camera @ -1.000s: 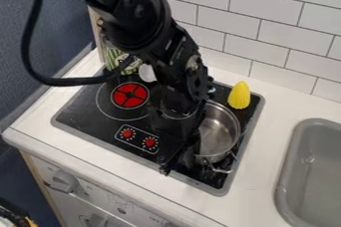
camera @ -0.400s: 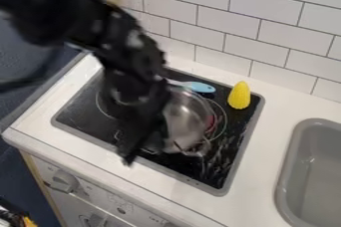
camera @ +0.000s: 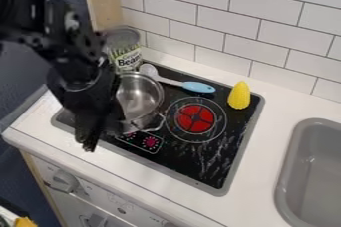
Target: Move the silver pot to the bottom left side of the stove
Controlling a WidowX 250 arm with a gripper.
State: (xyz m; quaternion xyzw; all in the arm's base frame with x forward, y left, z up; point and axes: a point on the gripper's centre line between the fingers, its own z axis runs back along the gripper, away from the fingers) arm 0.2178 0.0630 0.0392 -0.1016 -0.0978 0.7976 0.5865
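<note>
The silver pot (camera: 140, 96) is on the left side of the stove (camera: 200, 166), left of the red burner (camera: 195, 118), with its wire handle over the near control panel (camera: 150, 143). The end effector (camera: 90, 135) is at the pot's left, above the near-left edge; I cannot tell whether it is wide, narrow or gripping the pot.

The near-left corner is probably the goal, so a little more travel toward it may be needed. Overshooting there could put the base on the stove's raised rim or the white surface (camera: 126, 165) and leave the pot tilted. If its base is still clear of the glass, letting go too early could make it drop and rock. A swing to the far side could knock the can (camera: 124, 52) or shove the blue-handled spoon (camera: 198, 86), whose head lies close to the pot's rim. A snagged wall could drag the pot along when the arm withdraws.
</note>
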